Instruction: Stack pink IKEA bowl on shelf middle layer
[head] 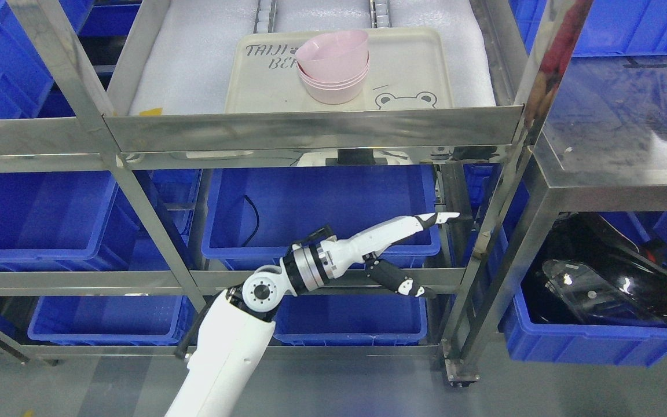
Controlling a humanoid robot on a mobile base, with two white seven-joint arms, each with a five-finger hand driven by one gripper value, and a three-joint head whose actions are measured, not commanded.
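A stack of pink bowls (333, 78) stands on a cream tray (409, 63) with a bear drawing, on the steel shelf layer (310, 130) lined with white foam. The top bowl (333, 47) sits tilted in the stack, its rim leaning left. My left hand (429, 252) is well below that layer, in front of a blue bin, reaching to the right. Its fingers (438, 219) are stretched straight out and the thumb (409, 286) hangs down; it is open and holds nothing. The right arm is out of view.
Blue plastic bins (322, 202) fill the lower shelf levels and both sides. Steel uprights (501, 191) frame the shelf. A second steel rack (623, 168) stands to the right, with a black glossy object (617, 272) in a blue bin beneath it.
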